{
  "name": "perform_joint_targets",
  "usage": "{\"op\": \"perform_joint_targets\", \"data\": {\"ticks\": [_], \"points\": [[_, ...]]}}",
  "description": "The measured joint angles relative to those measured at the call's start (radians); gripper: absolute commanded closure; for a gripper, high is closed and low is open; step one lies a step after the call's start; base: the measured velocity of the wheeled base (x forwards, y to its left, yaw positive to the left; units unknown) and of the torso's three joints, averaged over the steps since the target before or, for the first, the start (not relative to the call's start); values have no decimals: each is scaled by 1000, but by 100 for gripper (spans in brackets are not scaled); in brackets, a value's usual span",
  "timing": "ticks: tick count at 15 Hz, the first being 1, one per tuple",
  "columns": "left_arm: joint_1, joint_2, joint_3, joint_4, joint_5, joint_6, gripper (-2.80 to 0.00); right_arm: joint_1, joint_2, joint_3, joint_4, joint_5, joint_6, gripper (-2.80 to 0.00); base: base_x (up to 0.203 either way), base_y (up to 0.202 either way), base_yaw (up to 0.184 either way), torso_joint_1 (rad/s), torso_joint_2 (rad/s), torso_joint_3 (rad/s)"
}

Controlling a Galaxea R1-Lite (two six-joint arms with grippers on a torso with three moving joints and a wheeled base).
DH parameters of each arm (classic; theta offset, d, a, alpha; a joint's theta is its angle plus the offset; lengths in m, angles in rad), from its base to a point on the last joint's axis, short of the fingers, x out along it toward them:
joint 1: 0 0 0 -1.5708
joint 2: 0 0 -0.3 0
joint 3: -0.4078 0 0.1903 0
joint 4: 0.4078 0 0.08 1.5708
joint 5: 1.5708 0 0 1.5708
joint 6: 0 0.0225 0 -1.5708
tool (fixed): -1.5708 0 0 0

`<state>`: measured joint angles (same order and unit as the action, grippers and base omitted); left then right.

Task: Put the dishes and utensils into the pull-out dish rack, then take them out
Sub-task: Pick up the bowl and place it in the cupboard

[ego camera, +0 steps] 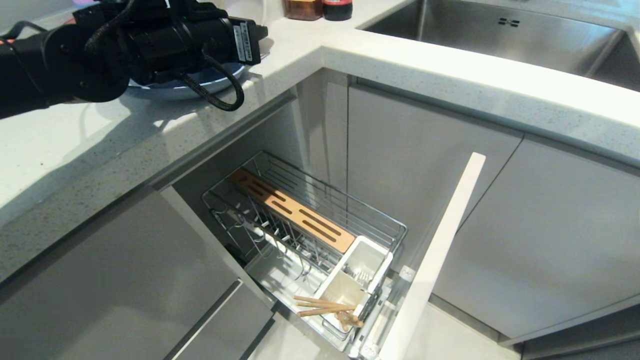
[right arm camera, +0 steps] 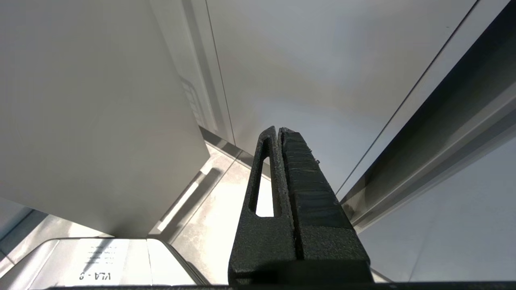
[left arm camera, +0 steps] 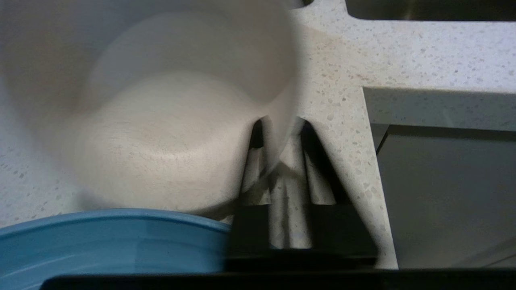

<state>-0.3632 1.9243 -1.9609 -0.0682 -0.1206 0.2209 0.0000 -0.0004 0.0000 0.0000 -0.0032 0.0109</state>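
now bowl rim (left arm camera: pixel 278 133) between left tool (left arm camera: pixel 281 161) fingers

The left arm (ego camera: pixel 100 50) covers most of the blue plate (ego camera: pixel 200 82) on the countertop (ego camera: pixel 75 150); only the plate's near rim peeks out beneath it, and the gripper's tip is hidden behind the arm's own body. Up close, the off-white bowl (left arm camera: pixel 161 121) is smeared with blur and cut off past the plate. Two bottles (ego camera: pixel 320 7) beyond the plate lose everything but their bases. Cutlery in the rack's white cup (ego camera: pixel 362 267) is too small to name.
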Motion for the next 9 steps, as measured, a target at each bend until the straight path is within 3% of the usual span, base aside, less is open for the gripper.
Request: {"op": "perform_joint_targets", "data": {"ticks": [9], "points": [[0, -1, 1, 2, -1, -16, 0, 0, 0, 0, 0, 0, 0, 0, 0, 0, 0, 0, 0, 0]]}}
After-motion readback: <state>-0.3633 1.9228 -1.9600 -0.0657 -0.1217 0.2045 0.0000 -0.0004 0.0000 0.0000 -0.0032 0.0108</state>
